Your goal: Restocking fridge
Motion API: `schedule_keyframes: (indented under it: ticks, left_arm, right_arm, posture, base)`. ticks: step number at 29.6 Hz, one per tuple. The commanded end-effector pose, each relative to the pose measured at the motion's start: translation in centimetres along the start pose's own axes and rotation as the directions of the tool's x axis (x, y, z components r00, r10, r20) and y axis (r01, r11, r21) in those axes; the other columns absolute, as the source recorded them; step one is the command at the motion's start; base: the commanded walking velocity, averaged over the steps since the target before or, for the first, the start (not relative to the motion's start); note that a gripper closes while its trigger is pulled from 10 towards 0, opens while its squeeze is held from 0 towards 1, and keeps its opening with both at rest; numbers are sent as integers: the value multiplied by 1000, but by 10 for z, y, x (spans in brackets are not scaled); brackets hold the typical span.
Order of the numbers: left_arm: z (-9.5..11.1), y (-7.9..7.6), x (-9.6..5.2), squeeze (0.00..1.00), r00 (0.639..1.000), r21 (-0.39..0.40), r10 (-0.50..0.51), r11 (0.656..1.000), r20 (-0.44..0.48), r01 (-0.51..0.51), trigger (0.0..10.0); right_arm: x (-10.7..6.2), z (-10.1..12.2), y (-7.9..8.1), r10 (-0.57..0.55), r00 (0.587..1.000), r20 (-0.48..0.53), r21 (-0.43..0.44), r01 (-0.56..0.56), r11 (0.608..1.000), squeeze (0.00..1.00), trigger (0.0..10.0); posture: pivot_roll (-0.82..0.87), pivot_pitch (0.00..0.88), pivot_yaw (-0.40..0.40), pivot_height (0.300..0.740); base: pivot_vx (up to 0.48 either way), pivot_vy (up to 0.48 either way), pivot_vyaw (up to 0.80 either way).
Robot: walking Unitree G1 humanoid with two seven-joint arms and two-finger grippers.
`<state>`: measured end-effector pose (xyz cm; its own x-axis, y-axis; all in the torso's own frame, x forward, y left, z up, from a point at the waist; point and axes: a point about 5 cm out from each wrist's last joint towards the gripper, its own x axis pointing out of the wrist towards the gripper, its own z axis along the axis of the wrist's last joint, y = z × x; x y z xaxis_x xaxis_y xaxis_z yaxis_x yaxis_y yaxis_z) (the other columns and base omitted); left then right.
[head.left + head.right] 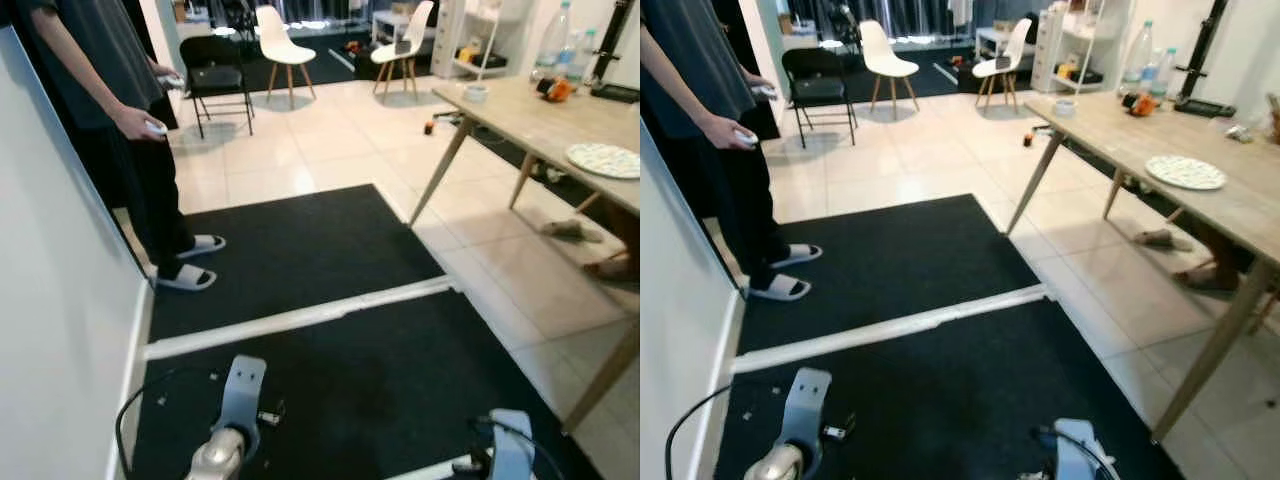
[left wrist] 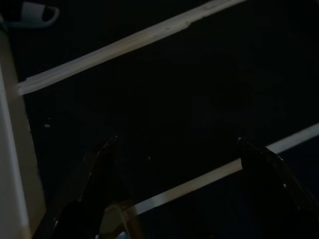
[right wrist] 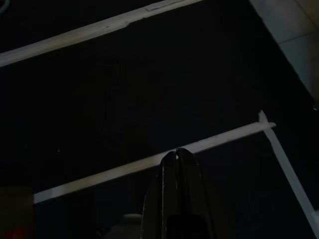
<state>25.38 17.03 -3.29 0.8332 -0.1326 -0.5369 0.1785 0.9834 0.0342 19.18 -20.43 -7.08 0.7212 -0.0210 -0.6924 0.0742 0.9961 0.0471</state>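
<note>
1. From the head views, a black mat [image 1: 300, 250], a person [image 1: 110, 120] and a table [image 1: 1230, 205] with bottles [image 1: 1145, 55] were seen; no fridge could be placed.
2. In the left wrist view, the left gripper [image 2: 174, 164] was spread wide, empty.
3. In the right wrist view, the right gripper [image 3: 177, 155] was pressed closed, empty. The bottles were judged slippery, best held mid-body.

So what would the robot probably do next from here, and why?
Probably turn or walk on to find the fridge. Both arms hang idle over the black mat, the left gripper open, the right gripper shut and holding nothing. Ahead are a person, a wooden table with a plate and bottles; nothing is within reach.
</note>
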Motion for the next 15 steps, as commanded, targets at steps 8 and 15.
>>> schedule_keyframes:
  ticks: [8, 15]
  left_arm:
    - [-1, 2, -1, 0, 1000, -2, 7, 1000, -6, -7, 10000]
    - [-2, 2, -1, 0, 1000, -2, 8, 1000, -7, -8, 10000]
  right_arm:
    - [1, 2, 2, 14, 1000, 1, 2, -14, 1000, 0, 10000]
    - [1, 1, 3, 18, 1000, 1, 6, -18, 1000, 0, 10000]
  posture:
    - [-79, 27, 31, 734]
    - [-75, 28, 29, 734]
  base:
    - [331, 0, -516]
    - [321, 0, -800]
